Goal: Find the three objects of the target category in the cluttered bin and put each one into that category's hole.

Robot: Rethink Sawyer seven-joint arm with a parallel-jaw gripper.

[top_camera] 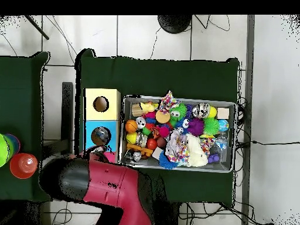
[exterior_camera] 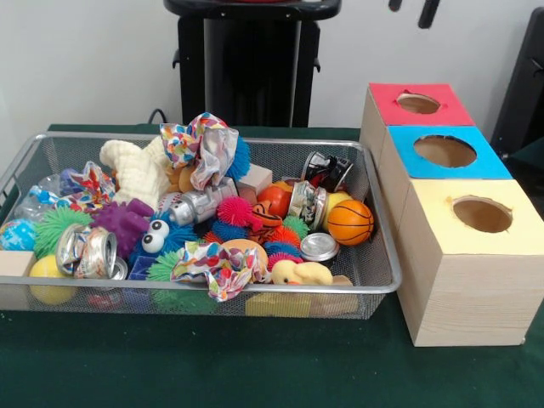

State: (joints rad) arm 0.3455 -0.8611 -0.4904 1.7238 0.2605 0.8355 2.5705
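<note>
The wire-mesh bin point(exterior_camera: 384, 285) sits on the green cloth, full of toys; it also shows in the overhead view point(top_camera: 233, 105). One see-through bottle point(exterior_camera: 36, 202) with a blue-white label lies at the bin's left end, half under a paper wad point(exterior_camera: 89, 183); in the overhead view the bottle point(top_camera: 221, 142) is at the right end. I cannot make out other bottles in the clutter. Only the tips of my gripper point(exterior_camera: 414, 8) show at the top edge, above the red box point(exterior_camera: 421, 104), apart and empty. My red arm point(top_camera: 111, 187) covers that box from above.
A blue box point(exterior_camera: 446, 151) and a yellow box point(exterior_camera: 482, 214), each with a round hole, stand right of the bin. Crushed cans point(exterior_camera: 85, 251), paper wads point(exterior_camera: 217, 268), spiky balls, a small basketball point(exterior_camera: 350, 221) and a duck point(exterior_camera: 302, 272) fill the bin. A red cup point(top_camera: 23, 165) stands on a side table.
</note>
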